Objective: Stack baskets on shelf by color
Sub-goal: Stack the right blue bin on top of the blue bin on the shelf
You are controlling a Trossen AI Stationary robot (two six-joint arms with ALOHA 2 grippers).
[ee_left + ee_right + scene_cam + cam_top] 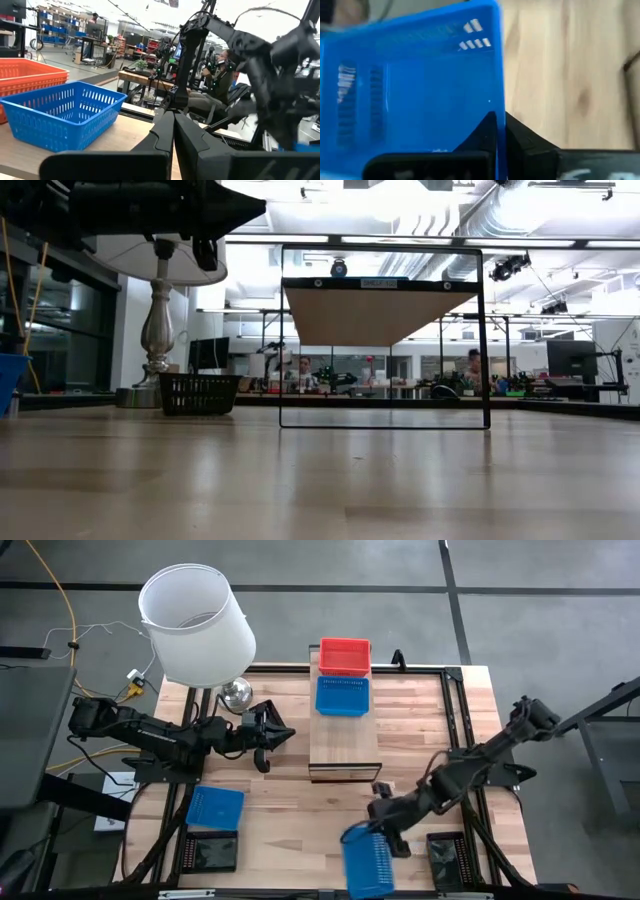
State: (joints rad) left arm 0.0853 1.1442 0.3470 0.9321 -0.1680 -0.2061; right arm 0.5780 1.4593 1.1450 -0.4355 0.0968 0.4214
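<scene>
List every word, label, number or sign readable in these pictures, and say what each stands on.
None can be read.
Shelf: a small pale label on its top front bar, too small to read.
Blue basket held by the right gripper: no lettering shows.
Red basket and lamp shade: plain, no text.
Room behind: signs and screens too blurred to read.

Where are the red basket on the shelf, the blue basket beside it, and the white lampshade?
red basket point(345, 654): high view, on its mesh floor.
blue basket point(342, 696): high view, on its mesh floor.
white lampshade point(205, 635): high view, on its outer side wall.
</scene>
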